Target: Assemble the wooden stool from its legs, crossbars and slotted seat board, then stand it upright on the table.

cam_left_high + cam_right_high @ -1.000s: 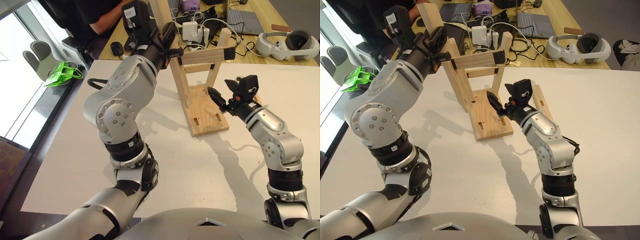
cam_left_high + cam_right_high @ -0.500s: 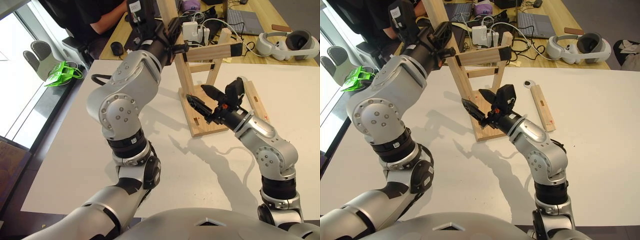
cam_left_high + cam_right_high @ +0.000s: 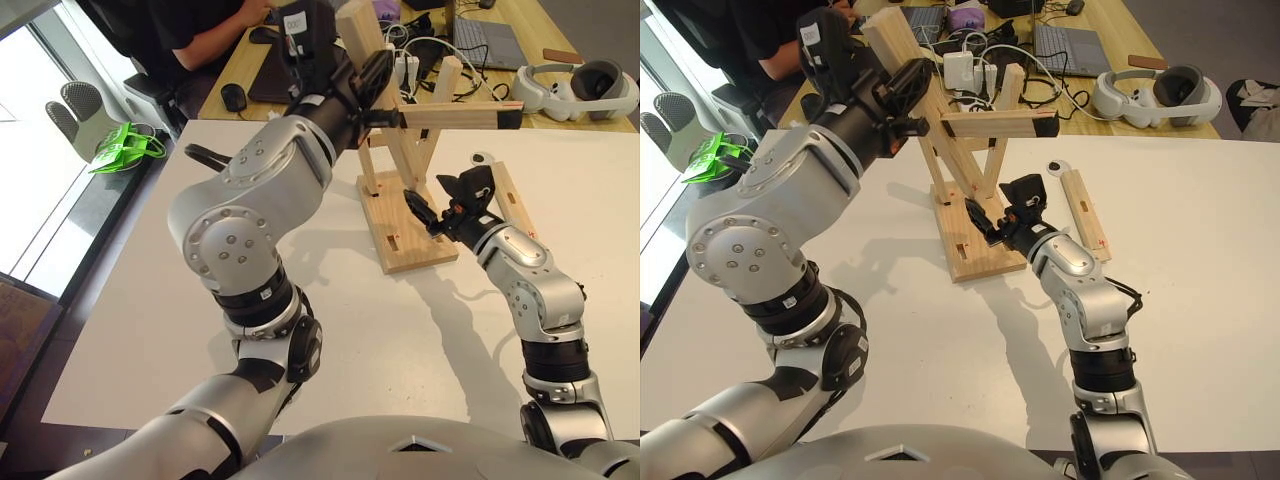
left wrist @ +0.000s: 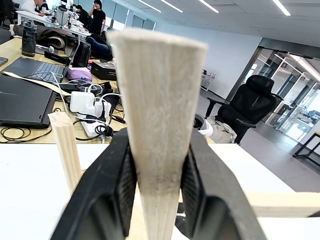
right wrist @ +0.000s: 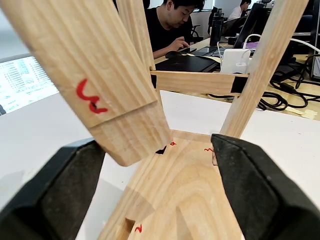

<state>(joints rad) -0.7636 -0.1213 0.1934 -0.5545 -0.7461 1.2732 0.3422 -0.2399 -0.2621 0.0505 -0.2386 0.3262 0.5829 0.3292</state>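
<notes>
The slotted seat board (image 3: 412, 232) lies flat on the white table. Several legs rise from it, joined by a crossbar (image 3: 460, 116) with a dark tip. My left gripper (image 3: 378, 85) is shut on the upper part of one tilted leg (image 4: 160, 100), high above the board. In the right wrist view that leg's lower end (image 5: 125, 115), marked in red, hangs well above the seat board (image 5: 190, 200). My right gripper (image 3: 438, 207) stands open over the board, with its fingers (image 5: 55, 195) on either side of that leg end.
A loose wooden bar (image 3: 1083, 210) lies on the table right of the board. Behind the table a desk holds laptops, a power strip with cables (image 3: 965, 70) and a headset (image 3: 580, 85). A green object (image 3: 125, 148) sits off the table's left edge.
My left gripper has swung the held leg and crossbar over to the right, so the frame now leans. My right gripper has barely moved and is by the leg's foot.
</notes>
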